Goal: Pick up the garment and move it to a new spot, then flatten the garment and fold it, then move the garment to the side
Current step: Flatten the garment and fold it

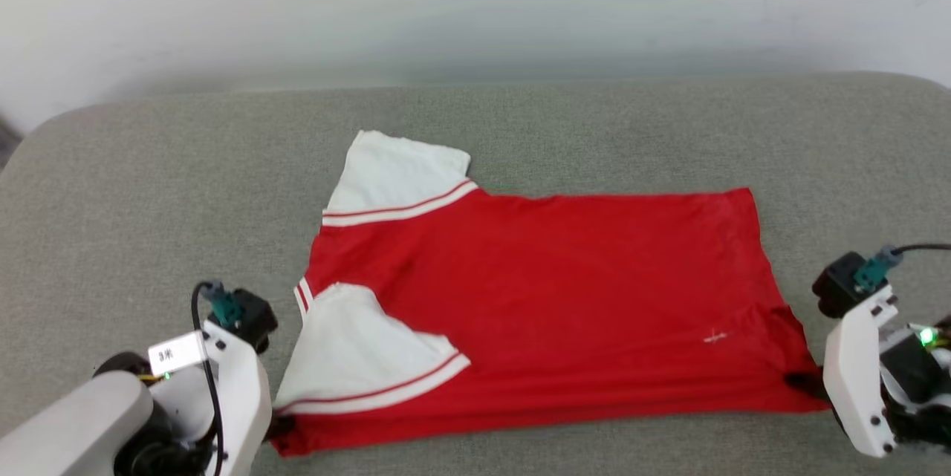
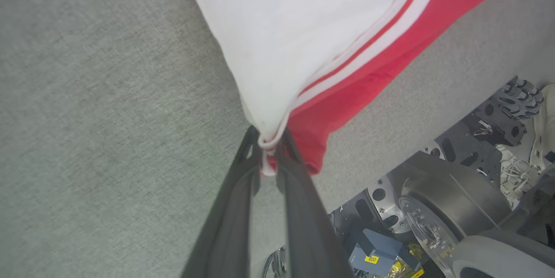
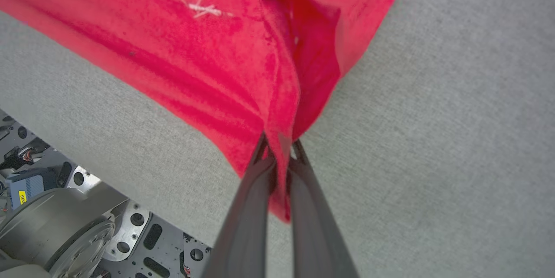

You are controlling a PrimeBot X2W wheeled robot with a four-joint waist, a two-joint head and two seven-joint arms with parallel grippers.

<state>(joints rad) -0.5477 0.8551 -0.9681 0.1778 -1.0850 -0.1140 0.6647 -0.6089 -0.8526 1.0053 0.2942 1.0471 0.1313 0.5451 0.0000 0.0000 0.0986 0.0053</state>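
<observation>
Dark fingers of the left gripper (image 2: 269,141) sit closest in its wrist view, clenched on the bunched tip of the near white sleeve plus a bit of red edge beside it. The right gripper (image 3: 279,145) is the same: 2 fingers pinched tight on a red hem corner, with the cloth puckered into a pocket above the tips.

Both grips are on the red soft-fabric T-shirt with white short sleeves and red-and-white stripe trim (image 1: 557,275). It lies sideways in the middle of the grey-green woven cushion surface (image 1: 148,186), sleeves toward the robot's left, hem toward its right.

From the head view I get white wrist housings covering most of both finger pairs; just a dark tip shows at each near corner. The near sleeve covers most of the neckline, leaving 1 short striped bit. I can't identify the small white thread mark (image 1: 715,337) near the hem. I can't tell if the near edge is off the cushion. The metal base plate (image 2: 433,208) is cut off and blurry.
</observation>
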